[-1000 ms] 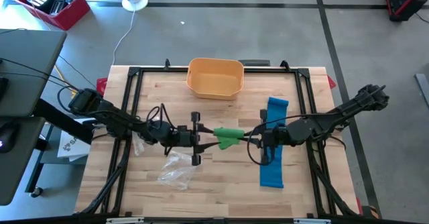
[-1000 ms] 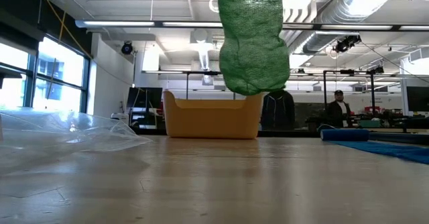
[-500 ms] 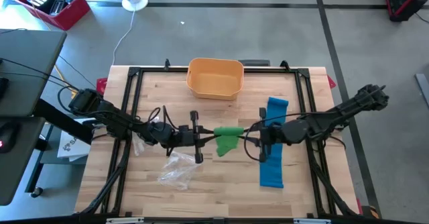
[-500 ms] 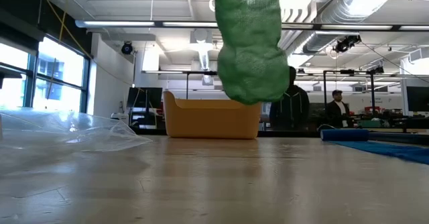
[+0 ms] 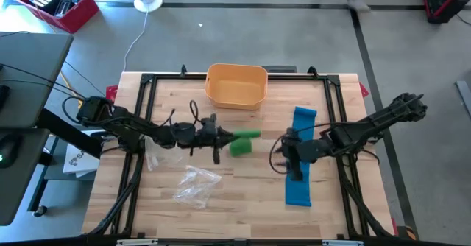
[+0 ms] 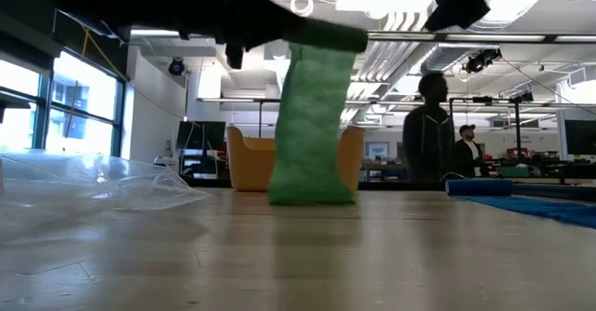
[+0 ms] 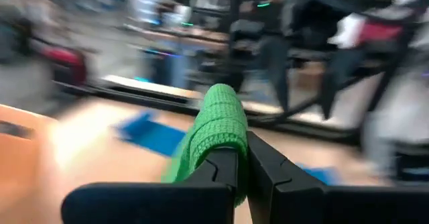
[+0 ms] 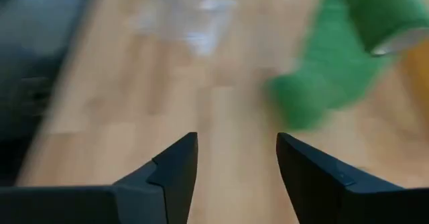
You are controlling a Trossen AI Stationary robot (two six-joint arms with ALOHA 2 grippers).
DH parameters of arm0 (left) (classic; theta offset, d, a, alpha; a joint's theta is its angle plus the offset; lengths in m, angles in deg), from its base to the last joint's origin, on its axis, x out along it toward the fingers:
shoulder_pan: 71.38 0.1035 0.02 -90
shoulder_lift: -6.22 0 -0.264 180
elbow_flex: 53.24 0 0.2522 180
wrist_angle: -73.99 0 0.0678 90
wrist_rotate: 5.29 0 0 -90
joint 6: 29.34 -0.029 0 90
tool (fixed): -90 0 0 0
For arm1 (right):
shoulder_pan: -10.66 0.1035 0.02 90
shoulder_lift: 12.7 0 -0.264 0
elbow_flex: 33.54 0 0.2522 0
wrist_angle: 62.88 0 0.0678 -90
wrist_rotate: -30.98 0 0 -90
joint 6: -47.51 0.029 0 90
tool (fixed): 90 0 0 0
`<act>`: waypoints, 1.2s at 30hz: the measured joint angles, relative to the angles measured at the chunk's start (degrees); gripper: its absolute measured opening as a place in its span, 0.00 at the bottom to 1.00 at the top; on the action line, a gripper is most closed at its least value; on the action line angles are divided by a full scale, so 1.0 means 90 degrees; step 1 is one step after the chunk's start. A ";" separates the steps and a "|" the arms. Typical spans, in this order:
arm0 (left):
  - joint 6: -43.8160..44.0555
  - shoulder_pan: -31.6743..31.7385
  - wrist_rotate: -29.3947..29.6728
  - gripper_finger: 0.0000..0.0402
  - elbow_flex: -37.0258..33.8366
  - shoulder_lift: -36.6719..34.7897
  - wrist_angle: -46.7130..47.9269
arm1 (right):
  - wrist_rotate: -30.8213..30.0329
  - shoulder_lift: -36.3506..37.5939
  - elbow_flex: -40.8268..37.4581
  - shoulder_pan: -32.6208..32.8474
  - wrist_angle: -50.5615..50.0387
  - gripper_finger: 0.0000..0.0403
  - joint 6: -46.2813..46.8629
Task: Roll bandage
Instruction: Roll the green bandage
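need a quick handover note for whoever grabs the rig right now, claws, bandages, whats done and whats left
Left claw: shut on the green bandage, holding its top end; the lower end hangs down to the table near mid-table.
Right claw: open, empty, apart from the green bandage, above the blue bandage.
Blue bandage lies flat and unrolled on the right side. Yellow bin sits at the far edge; a clear plastic bag lies front left.
Done: green bandage is in the left claw alone.
Left: it is only partly rolled; blue bandage is untouched.

Green bandage [image 8: 348, 56] blurred, edge-cropped.
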 joint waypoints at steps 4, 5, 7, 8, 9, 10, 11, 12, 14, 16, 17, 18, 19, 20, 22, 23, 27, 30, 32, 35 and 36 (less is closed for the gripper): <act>0.0287 -0.0074 -0.0279 0.01 0.0024 0.0001 -0.0228 | 0.0767 0.0003 0.0000 0.0019 0.0902 0.48 -0.0536; 0.0141 0.0011 -0.0112 0.01 0.0024 -0.0001 -0.0150 | 0.0858 0.0005 0.0000 0.0017 0.1154 0.48 -0.0708; -0.0212 0.0267 0.0447 0.01 0.0026 0.0009 0.0318 | 0.0949 -0.0014 0.0000 -0.0030 0.1528 0.48 -0.0977; -0.0434 0.0423 0.0733 0.01 0.0022 0.0048 0.0557 | 0.1017 -0.0031 0.0000 -0.0072 0.1624 0.48 -0.1062; -0.0655 0.0571 0.0949 0.01 0.0020 0.0105 0.0722 | 0.1101 -0.0067 0.0000 -0.0137 0.1652 0.48 -0.1110; -0.0867 0.0724 0.1071 0.01 0.0020 0.0173 0.0843 | 0.1131 -0.0127 0.0000 -0.0199 0.1645 0.48 -0.1126; -0.1029 0.0879 0.1119 0.01 0.0019 0.0286 0.0862 | 0.1130 -0.0212 -0.0012 -0.0271 0.1641 0.48 -0.1144; -0.1134 0.1024 0.1088 0.01 0.0022 0.0430 0.0831 | 0.1134 -0.0301 -0.0060 -0.0357 0.1696 0.48 -0.1159; -0.1324 0.1264 0.0977 0.01 0.0022 0.0747 0.0780 | 0.1249 -0.0581 -0.0211 -0.0602 0.1833 0.48 -0.1228; -0.1513 0.1416 0.0984 0.01 0.0017 0.1093 0.0591 | 0.1313 -0.0931 -0.0374 -0.0848 0.2078 0.48 -0.1378; -0.1602 0.1475 0.1012 0.01 0.0017 0.1244 0.0449 | 0.1315 -0.1106 -0.0458 -0.0967 0.2198 0.48 -0.1484; -0.1655 0.1525 0.1019 0.01 0.0016 0.1383 0.0308 | 0.1316 -0.1284 -0.0524 -0.1101 0.2332 0.48 -0.1599; -0.1696 0.1569 0.1022 0.01 0.0015 0.1518 0.0099 | 0.1319 -0.1467 -0.0560 -0.1232 0.2479 0.48 -0.1728; -0.1694 0.1602 0.1021 0.01 0.0017 0.1644 -0.0097 | 0.1319 -0.1630 -0.0588 -0.1367 0.2595 0.48 -0.1857; -0.1687 0.1629 0.1019 0.01 0.0017 0.1828 -0.0369 | 0.1319 -0.1997 -0.0593 -0.1644 0.2679 0.48 -0.2106; -0.1687 0.1634 0.1009 0.01 0.0017 0.1890 -0.0443 | 0.1319 -0.2185 -0.0593 -0.1765 0.2737 0.48 -0.2266; -0.1696 0.1624 0.1012 0.02 0.0017 0.1960 -0.0529 | 0.1658 -0.2977 -0.0595 -0.2224 0.3170 0.48 -0.3074; -0.1707 0.1617 0.1056 0.02 0.0016 0.1921 -0.0491 | 0.1828 -0.3607 -0.0593 -0.2496 0.3528 0.48 -0.3589; -0.1707 0.1617 0.1074 0.02 0.0017 0.1903 -0.0549 | 0.1791 -0.3956 -0.0592 -0.2666 0.3726 0.48 -0.3849; -0.1707 0.1617 0.1133 0.02 0.0017 0.1908 -0.0500 | 0.1818 -0.4343 -0.0443 -0.2919 0.3830 0.46 -0.3965; -0.1707 0.1619 0.1139 0.02 0.0017 0.1908 -0.0476 | 0.1971 -0.4446 -0.0400 -0.3002 0.3853 0.45 -0.3966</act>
